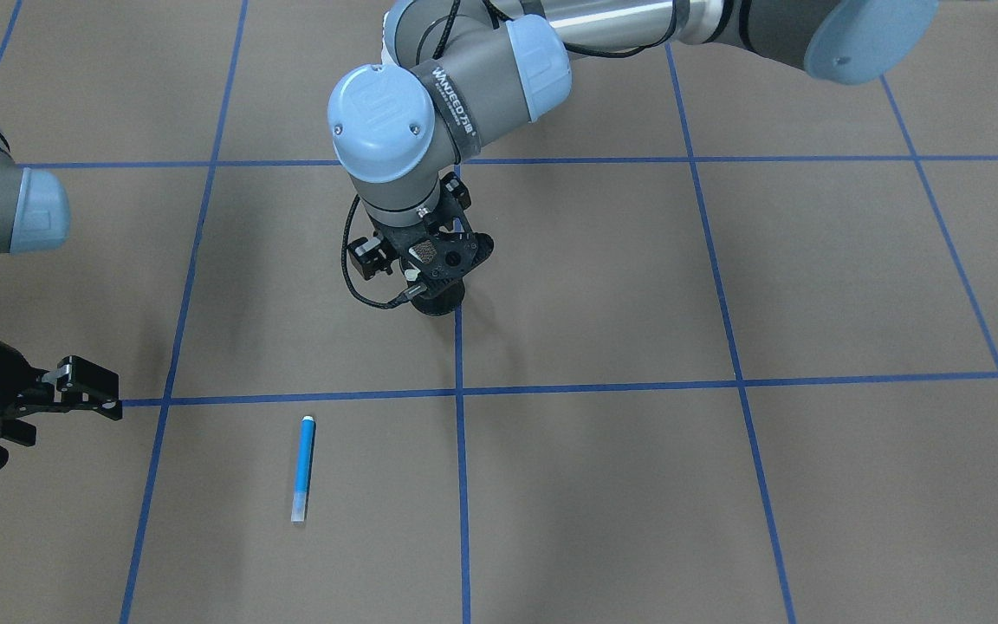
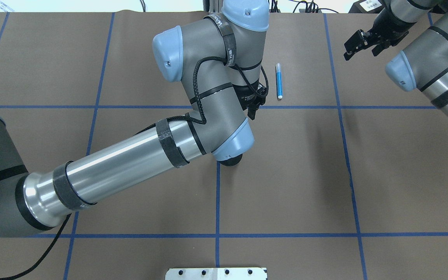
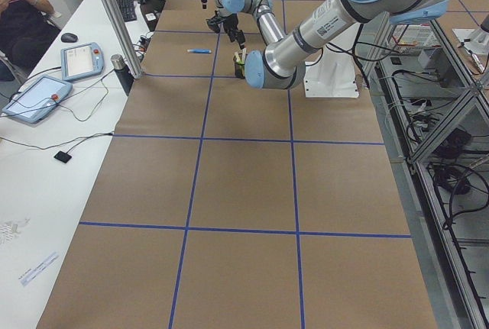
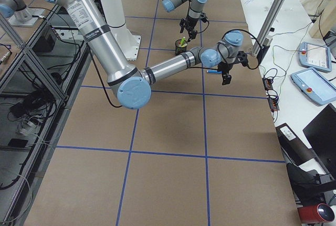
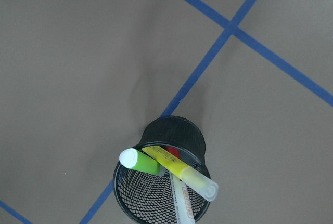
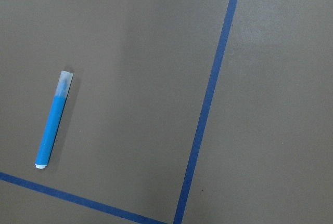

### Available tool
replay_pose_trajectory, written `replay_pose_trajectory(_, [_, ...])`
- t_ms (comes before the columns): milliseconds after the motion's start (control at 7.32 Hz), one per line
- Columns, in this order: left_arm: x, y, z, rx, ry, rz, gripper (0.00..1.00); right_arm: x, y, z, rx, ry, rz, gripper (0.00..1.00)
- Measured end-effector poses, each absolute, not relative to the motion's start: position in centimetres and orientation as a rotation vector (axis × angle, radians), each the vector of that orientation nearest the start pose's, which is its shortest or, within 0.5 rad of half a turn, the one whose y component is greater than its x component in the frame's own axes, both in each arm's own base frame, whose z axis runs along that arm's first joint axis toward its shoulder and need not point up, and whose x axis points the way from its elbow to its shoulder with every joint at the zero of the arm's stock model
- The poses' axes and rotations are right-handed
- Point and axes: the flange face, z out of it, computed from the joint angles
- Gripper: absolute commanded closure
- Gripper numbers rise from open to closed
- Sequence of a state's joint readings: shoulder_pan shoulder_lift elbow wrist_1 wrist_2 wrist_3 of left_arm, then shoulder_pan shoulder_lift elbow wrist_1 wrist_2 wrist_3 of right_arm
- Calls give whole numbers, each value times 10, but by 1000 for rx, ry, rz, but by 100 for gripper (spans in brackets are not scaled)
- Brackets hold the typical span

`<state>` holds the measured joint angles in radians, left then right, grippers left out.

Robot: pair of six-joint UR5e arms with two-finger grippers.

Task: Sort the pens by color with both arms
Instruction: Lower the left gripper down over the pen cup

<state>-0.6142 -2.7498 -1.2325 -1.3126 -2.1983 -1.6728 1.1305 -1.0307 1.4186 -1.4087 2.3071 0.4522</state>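
**A:** What do we see on our left side?

**B:** Our left gripper (image 1: 431,270) hangs straight above the black mesh cup (image 5: 179,134), which stands on a blue tape line (image 5: 195,76). Its jaws are spread.

**A:** And inside the cup?

**B:** We count three pens leaning there: the light green pen (image 5: 140,160), the yellow pen (image 5: 179,172) and the white pen with a red cap (image 5: 182,207).

**A:** Moving right?

**B:** The blue pen (image 2: 279,81) lies flat and free on the table (image 2: 286,175), apart from the cup.

**A:** And furthest right?

**B:** Our right gripper (image 2: 362,48) hovers above the table, fingers spread and gripping nothing, apart from the blue pen.
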Motion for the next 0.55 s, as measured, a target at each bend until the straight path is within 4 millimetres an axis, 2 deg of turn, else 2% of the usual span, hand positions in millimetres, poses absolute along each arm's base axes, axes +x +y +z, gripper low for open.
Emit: replay_pose_trajectory(546, [620, -492, 54, -452, 725, -439, 15, -241, -666, 390, 161, -874, -192, 2])
